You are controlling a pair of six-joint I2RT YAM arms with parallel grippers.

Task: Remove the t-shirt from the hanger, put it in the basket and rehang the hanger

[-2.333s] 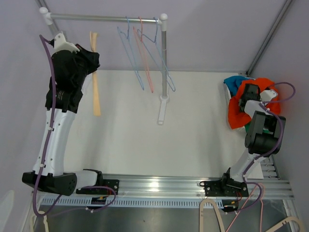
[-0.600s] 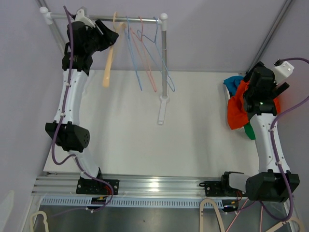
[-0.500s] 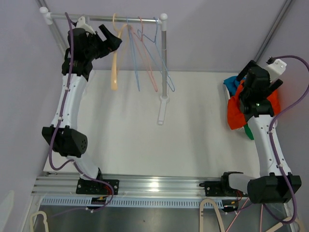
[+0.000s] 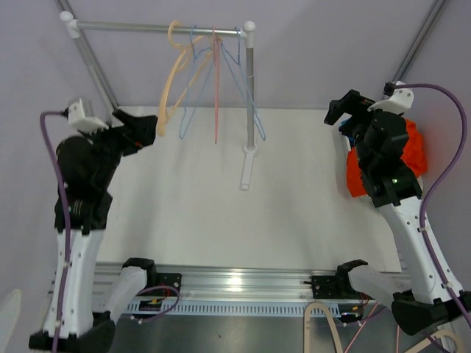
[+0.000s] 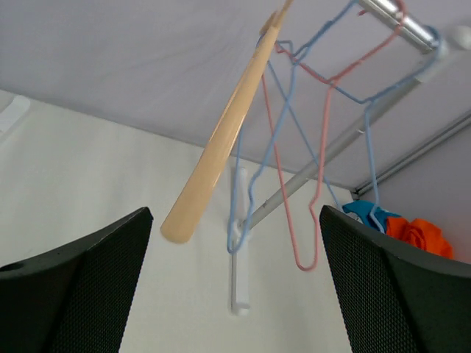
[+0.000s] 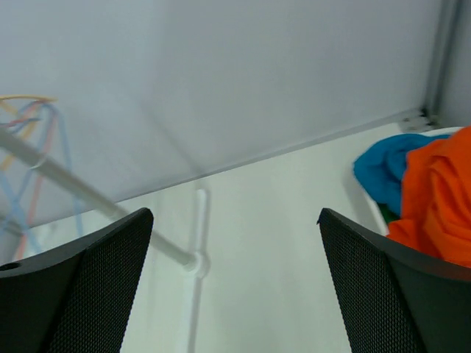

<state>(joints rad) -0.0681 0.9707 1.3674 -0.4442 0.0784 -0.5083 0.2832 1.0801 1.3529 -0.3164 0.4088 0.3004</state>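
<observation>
A bare wooden hanger (image 4: pixel 168 95) (image 5: pixel 221 140) hangs tilted from the rail (image 4: pixel 147 27), next to bare blue (image 4: pixel 193 88) and pink (image 4: pixel 215 88) wire hangers. No t-shirt is on any hanger. An orange garment (image 4: pixel 412 147) (image 6: pixel 434 191) lies crumpled on a heap at the table's right edge, over a blue one (image 6: pixel 386 165). My left gripper (image 4: pixel 143 129) (image 5: pixel 235 243) is open and empty, just below and left of the wooden hanger's lower end, not touching it. My right gripper (image 4: pixel 340 110) (image 6: pixel 234 217) is open and empty, left of the heap.
The rail's white post (image 4: pixel 252 88) stands on a foot (image 4: pixel 248 169) at the back middle of the white table (image 4: pixel 221 213). Purple cables loop off both arms. The grey backdrop wall is close behind the rail.
My left gripper opened and let go of the wooden hanger, then drew back down and toward me; the hanger now swings on the rail. My right arm moved left, off the heap.
</observation>
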